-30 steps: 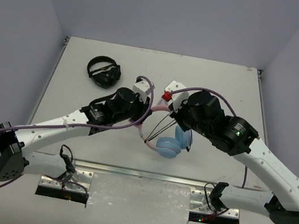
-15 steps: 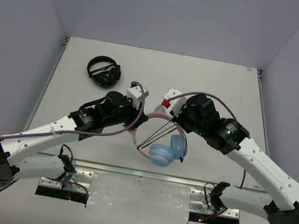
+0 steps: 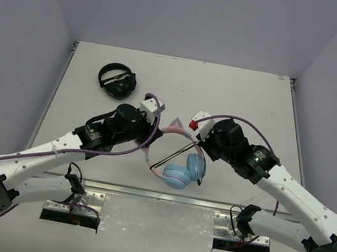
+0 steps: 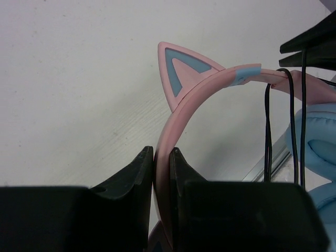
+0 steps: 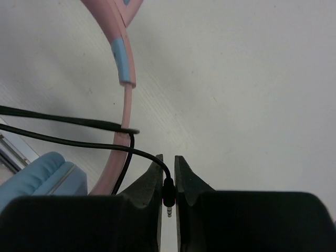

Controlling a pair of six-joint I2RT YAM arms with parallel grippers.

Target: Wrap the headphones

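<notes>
The headphones (image 3: 185,167), pink cat-ear headband and light blue ear cups, hang between both arms near the table's front. My left gripper (image 3: 151,144) is shut on the pink headband (image 4: 176,115), which runs up between its jaws (image 4: 163,155). Thin black cable (image 4: 268,121) crosses the headband twice in the left wrist view. My right gripper (image 3: 202,144) sits just right of the headband, and its fingers (image 5: 168,163) pinch the cable's jack plug (image 5: 168,191). From there the cable (image 5: 63,139) leads left over the headband (image 5: 124,63) above a blue ear cup (image 5: 37,176).
An all-black pair of headphones (image 3: 117,80) lies at the back left of the white table (image 3: 256,102). A metal rail (image 3: 157,196) runs along the near edge just below the ear cups. Grey walls enclose the table on three sides.
Both arms have drawn back toward the near edge, carrying the headphones with them. The ear cups now hang lower and closer to the rail.
</notes>
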